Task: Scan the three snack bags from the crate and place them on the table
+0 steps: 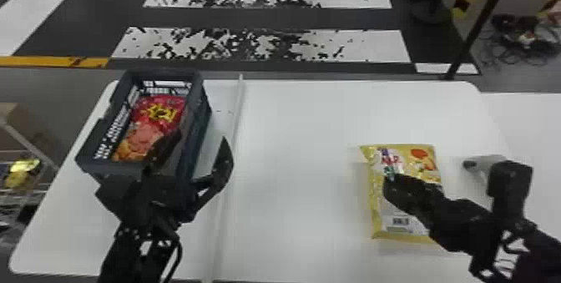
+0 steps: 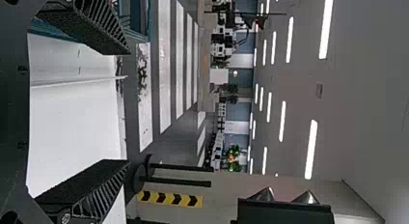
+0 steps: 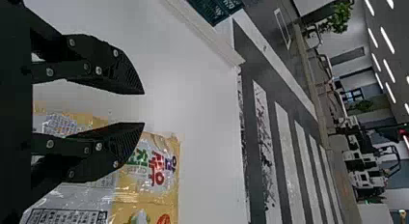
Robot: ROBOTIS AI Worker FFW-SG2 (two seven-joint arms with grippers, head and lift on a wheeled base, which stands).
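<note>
In the head view my left gripper (image 1: 201,136) stands open at the near right part of the dark crate (image 1: 109,136), one finger over the crate and the other outside its right wall. A red snack bag (image 1: 160,113) lies inside the crate. My left gripper (image 2: 129,107) holds nothing in the left wrist view. On the right side of the table, my right gripper (image 1: 391,181) is above a yellow snack bag (image 1: 377,213) whose barcode faces up. The right wrist view has my right gripper (image 3: 143,108) open, one finger overlapping the yellow bag (image 3: 166,185).
A pale strip (image 1: 228,169) crosses the white table (image 1: 292,157) from front to back, just right of the crate. At the table's right lies a light grey object (image 1: 480,163), partly behind the right arm. Black posts stand on the floor beyond the table.
</note>
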